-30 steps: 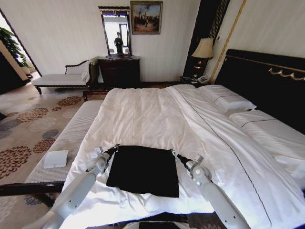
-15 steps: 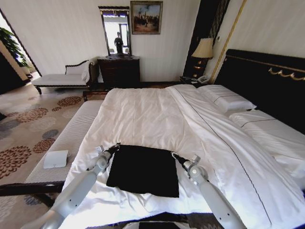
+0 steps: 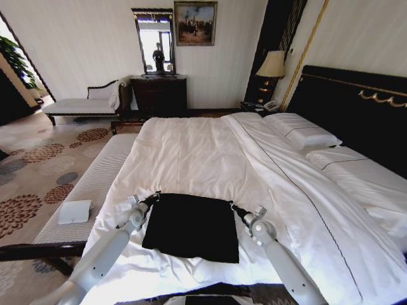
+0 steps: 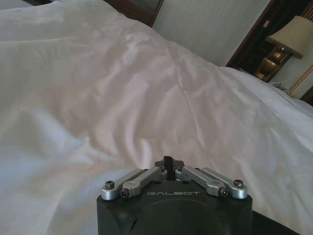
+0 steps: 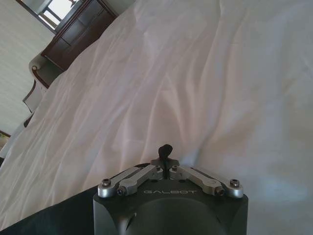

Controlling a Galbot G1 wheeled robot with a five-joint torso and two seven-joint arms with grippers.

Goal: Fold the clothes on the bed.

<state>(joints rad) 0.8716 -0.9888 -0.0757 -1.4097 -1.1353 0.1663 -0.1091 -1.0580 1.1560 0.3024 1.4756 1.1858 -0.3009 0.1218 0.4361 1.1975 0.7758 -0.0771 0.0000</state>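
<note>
The clothes, a black T-shirt (image 3: 191, 225), lie as a flat rectangle on the white duvet near the foot of the bed (image 3: 203, 152). My left gripper (image 3: 154, 196) is shut on the shirt's far left corner. My right gripper (image 3: 233, 206) is shut on the far right corner. In the left wrist view the left gripper (image 4: 167, 161) pinches a small tuft of black fabric, with the shirt (image 4: 276, 227) just below it. In the right wrist view the right gripper (image 5: 166, 150) holds a similar tuft, and the shirt (image 5: 49, 220) shows dark at the edge.
A pale striped bench (image 3: 95, 181) runs along the bed's left side with a white flat object (image 3: 74, 211) on it. Pillows (image 3: 308, 136) and the dark headboard (image 3: 356, 105) are at the right. A chaise (image 3: 79, 105), a dresser (image 3: 159, 94) and a lamp (image 3: 272, 63) stand by the far wall.
The right gripper has closed on its corner of the shirt. The left gripper has barely moved.
</note>
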